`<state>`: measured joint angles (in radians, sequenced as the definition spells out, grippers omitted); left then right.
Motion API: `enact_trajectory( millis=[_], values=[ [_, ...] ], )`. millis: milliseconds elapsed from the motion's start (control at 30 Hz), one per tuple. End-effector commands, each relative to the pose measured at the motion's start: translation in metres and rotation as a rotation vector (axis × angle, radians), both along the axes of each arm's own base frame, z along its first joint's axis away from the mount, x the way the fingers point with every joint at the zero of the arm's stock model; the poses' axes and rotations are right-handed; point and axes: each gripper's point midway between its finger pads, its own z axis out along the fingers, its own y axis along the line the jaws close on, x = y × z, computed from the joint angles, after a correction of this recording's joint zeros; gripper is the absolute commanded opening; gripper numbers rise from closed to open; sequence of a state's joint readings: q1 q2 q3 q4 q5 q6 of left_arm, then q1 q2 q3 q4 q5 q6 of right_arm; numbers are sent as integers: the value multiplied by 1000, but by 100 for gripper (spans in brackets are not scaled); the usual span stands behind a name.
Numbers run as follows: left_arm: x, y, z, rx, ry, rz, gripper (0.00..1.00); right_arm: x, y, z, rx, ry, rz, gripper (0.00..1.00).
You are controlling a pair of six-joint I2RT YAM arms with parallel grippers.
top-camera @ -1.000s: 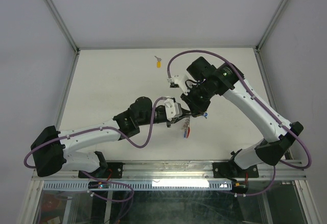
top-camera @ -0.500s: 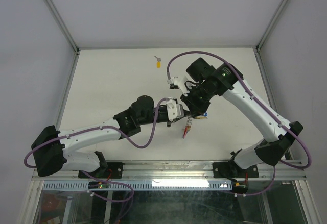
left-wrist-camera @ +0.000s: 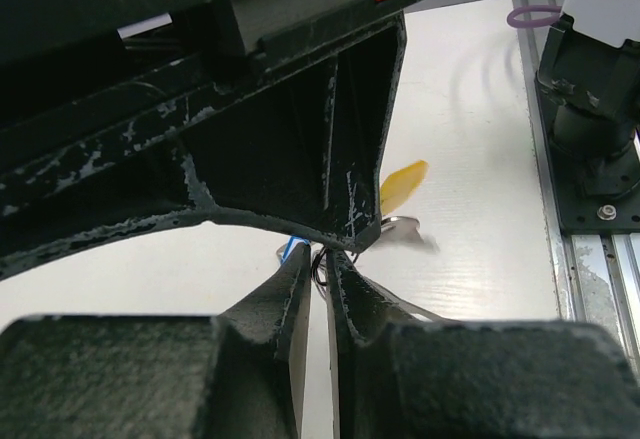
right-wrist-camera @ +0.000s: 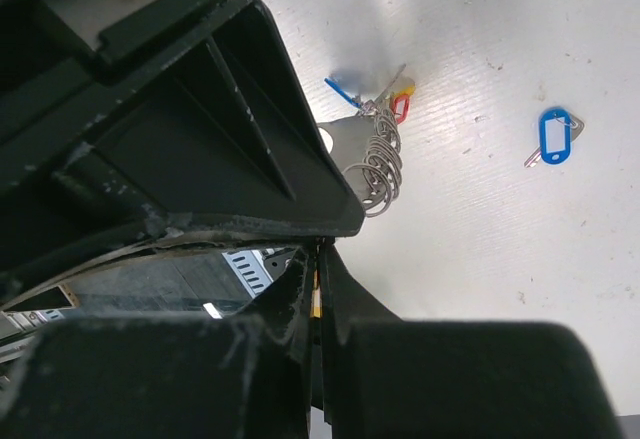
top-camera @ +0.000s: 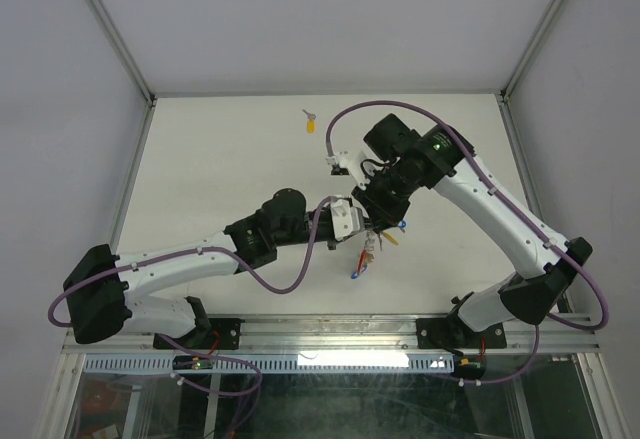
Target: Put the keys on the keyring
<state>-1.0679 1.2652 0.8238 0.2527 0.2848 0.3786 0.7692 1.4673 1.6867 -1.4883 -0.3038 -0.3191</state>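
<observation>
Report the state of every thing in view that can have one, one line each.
left claw, shut on the keyring
right claw, shut on the held yellow key
keyring, dangling from the left claw
held yellow key, pinched, tag sticking out
blue-tagged key, lying loose on the table
far yellow key, lying loose on the table

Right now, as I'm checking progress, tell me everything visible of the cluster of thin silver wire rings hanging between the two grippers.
The cluster of thin silver wire rings looks like metal loops stacked closely, and it appears lifted above the white table. A red plastic strip, a blue tag, a yellow tag and a flat silver key sit at its far end. The left gripper is shut on one thin ring.
</observation>
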Motion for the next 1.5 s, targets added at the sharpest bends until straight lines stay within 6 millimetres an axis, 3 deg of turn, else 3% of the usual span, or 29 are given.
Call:
enact_trajectory(
  millis=[0,67,333,500,667,833,1000,1233,1467],
  values=[
    [1,-8,16,-22,-32,1,8,2,20,16,130,-32,11,0],
    [0,-8,16,-21,-36,-2,0,2,21,16,132,-36,9,0],
    [4,4,24,-102,-46,64,0,10,21,13,161,-99,-32,0],
    [8,15,29,-182,-2,131,0,16,37,14,289,-139,-76,15],
    [7,23,25,-231,39,161,0,27,49,26,411,-185,-202,41],
    [10,31,23,-266,62,201,0,49,45,36,495,-252,-431,45],
    [12,38,23,-305,76,229,0,58,43,46,668,-328,-549,46],
    [11,45,25,-346,73,240,0,52,16,53,760,-448,-614,39],
    [6,50,29,-372,65,201,0,20,36,58,838,-387,-368,54]
  ],
)
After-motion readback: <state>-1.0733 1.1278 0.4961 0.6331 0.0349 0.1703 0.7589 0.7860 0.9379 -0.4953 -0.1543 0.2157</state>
